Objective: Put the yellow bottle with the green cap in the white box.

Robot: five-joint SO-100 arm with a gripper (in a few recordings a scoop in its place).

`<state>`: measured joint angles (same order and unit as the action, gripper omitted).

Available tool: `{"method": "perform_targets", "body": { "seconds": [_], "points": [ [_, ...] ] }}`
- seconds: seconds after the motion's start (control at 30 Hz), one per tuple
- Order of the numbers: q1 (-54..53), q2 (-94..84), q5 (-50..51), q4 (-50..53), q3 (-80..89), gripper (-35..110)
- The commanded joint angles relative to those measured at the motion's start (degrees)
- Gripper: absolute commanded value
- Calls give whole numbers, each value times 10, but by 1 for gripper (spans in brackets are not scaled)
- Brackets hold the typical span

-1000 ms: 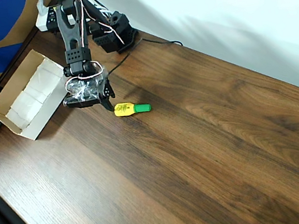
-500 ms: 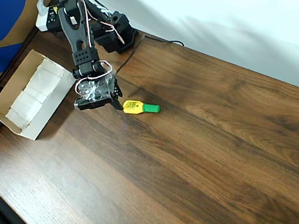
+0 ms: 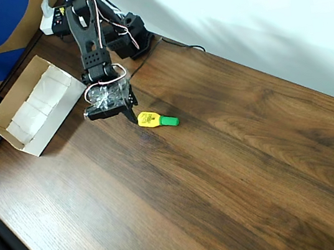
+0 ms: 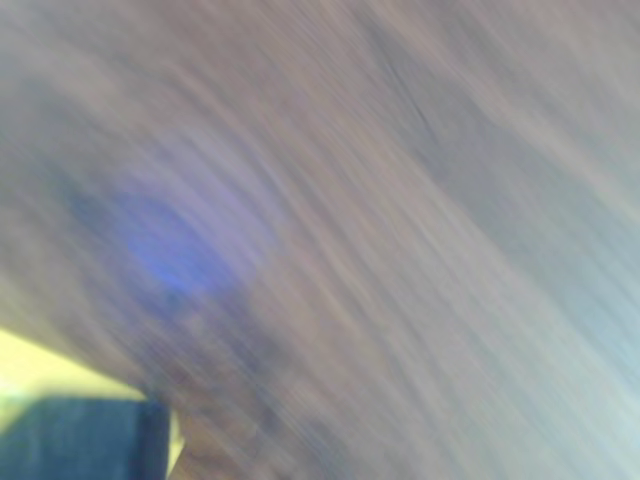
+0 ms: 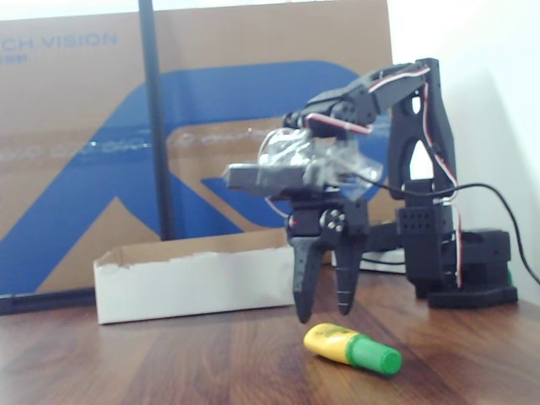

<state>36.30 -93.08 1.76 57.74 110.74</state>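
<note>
Your yellow bottle with the green cap [image 3: 156, 120] is lying on its side on the wooden table [image 3: 236, 165], cap pointing right in the overhead view, well outside the white box [image 3: 35, 107]. The box is sitting open-topped near the table's left edge in that view, and nothing is showing inside it but its white lining.

Your gripper [image 5: 326, 314] is pointing down just behind and to the left of the bottle in the fixed view, fingers parted and holding nothing — the tips are hanging slightly above the table. In the overhead view it is sitting between box and bottle, close to the bottle's yellow end.

The wrist view is blurring badly; you are getting only wood grain with a blue spot on it, and a dark fingertip in front of a yellow patch at the lower left corner.
</note>
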Motion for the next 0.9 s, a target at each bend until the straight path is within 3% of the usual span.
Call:
{"method": "perform_targets", "body": {
  "seconds": [0.0,0.87],
  "points": [
    [3,-43,11,9,-21,33],
    [58,48,44,-33,16,30]
  ]
}}
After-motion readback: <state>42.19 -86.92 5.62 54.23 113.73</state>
